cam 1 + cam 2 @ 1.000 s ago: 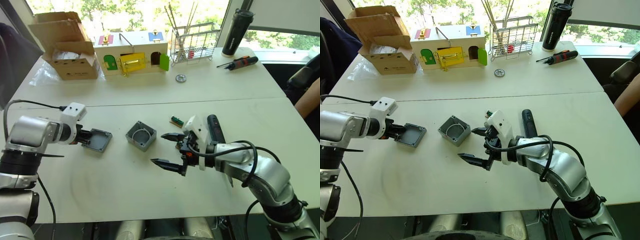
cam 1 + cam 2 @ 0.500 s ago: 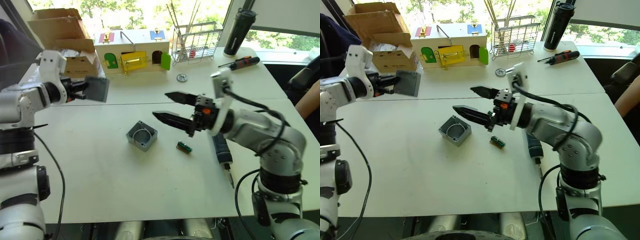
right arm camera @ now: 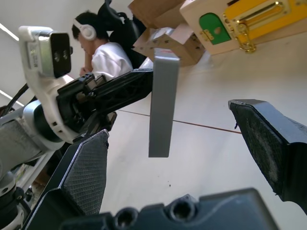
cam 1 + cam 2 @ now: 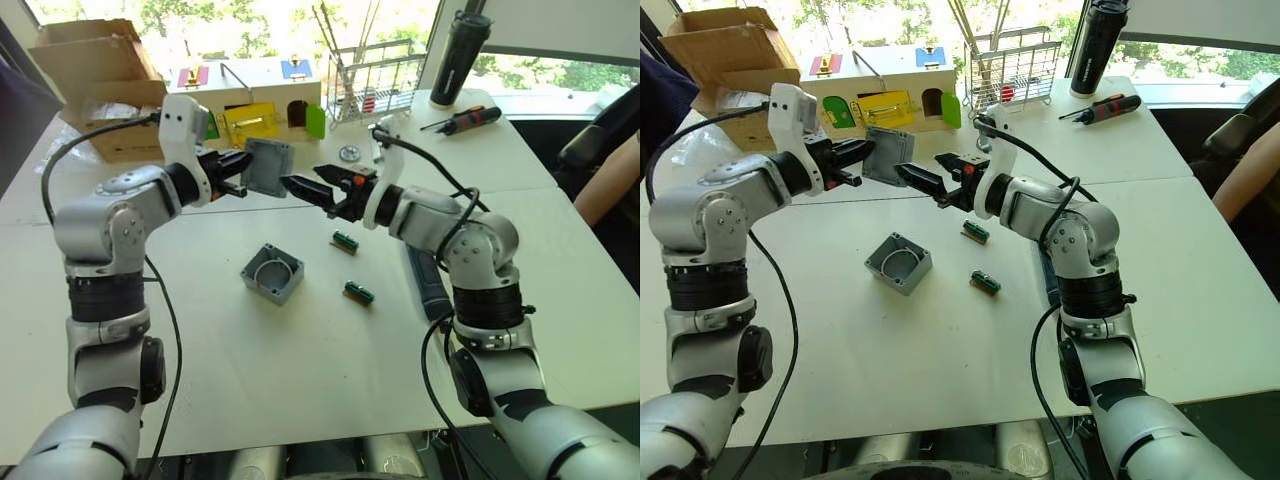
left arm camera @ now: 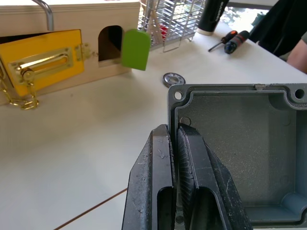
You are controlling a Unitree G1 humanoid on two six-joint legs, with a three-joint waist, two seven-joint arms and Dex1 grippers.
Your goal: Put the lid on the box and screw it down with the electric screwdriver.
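Pinching flat grey rimmed lid (image 4: 266, 166) upright, left gripper (image 4: 238, 174) jaws clenched, right gripper (image 4: 307, 184) jaws spread.

Both arms are raised, left gripper (image 4: 236, 175) jaws clamped, right gripper (image 4: 300, 187) jaws spread, tips facing.

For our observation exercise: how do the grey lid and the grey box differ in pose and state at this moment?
The lid is held in the air, on edge, pinched by the left gripper; the box rests open-side up on the table, untouched. The lid is shallow, the box deeper. Both are grey and square.
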